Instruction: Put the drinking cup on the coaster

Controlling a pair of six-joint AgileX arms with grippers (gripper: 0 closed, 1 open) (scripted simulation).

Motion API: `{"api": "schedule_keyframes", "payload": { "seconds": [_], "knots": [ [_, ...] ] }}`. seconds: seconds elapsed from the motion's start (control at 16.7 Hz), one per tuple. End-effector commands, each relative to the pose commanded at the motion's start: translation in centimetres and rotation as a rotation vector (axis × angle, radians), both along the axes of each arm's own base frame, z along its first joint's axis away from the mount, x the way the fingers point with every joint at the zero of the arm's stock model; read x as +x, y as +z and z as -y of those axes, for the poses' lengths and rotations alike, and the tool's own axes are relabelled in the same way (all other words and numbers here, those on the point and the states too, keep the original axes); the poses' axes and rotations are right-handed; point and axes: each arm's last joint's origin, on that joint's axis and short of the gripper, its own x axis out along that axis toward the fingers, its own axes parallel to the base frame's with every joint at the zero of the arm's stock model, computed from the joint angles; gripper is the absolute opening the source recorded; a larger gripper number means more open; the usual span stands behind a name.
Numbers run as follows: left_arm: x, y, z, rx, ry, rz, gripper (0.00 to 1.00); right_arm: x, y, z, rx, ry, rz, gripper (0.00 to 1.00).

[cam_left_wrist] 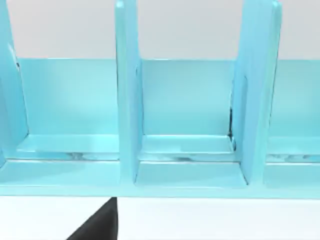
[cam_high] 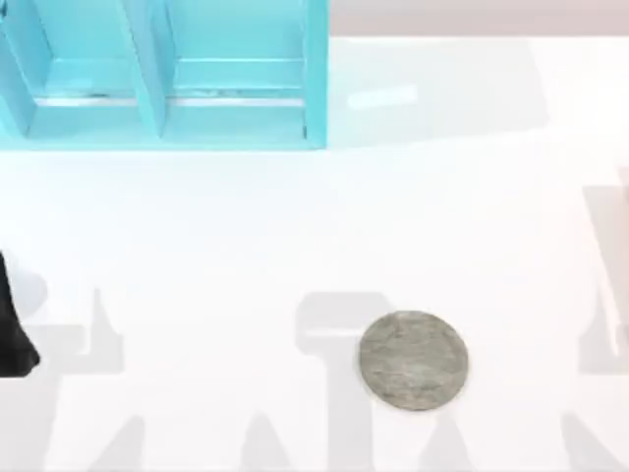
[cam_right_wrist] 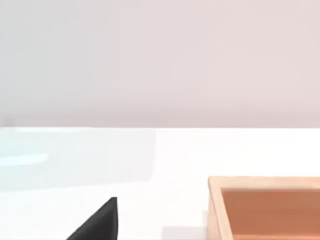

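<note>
The flat round coaster of mottled grey stone-like texture (cam_high: 414, 360) lay on the white table (cam_high: 295, 236), toward the near edge and somewhat right of centre, with bare table all around it. A large turquoise shelf unit (cam_high: 162, 74) with upright dividers stood at the far left of the table; the left wrist view looked into its open compartments (cam_left_wrist: 187, 115) from close by.

The left arm (cam_high: 12, 329) showed as a dark shape at the table's left edge, on the near side, well apart from the coaster. A black tip of the left gripper (cam_left_wrist: 100, 222) sat low in the left wrist view, just before the shelf unit's front edge.

A black tip of the right gripper (cam_right_wrist: 100, 222) sat above the white table, near a light-brown wooden box with an open top (cam_right_wrist: 265, 207).
</note>
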Motion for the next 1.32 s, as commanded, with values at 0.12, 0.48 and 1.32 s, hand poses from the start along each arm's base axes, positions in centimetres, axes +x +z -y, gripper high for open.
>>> {"api": "schedule_keyframes", "payload": {
  "seconds": [0.12,0.48,1.32],
  "knots": [
    [0.0,0.0,0.0,0.0,0.0,0.0,1.0,0.0,0.0,0.0,0.0,0.0,0.0,1.0],
    [0.6,2.0,-0.3,0.189,0.015,-0.202,1.0,0.0,0.0,0.0,0.0,0.0,0.0,1.0],
    [14.0,9.7,-4.2,1.071,-0.63,-1.126,1.0,0.0,0.0,0.0,0.0,0.0,0.0,1.0]
  ]
}}
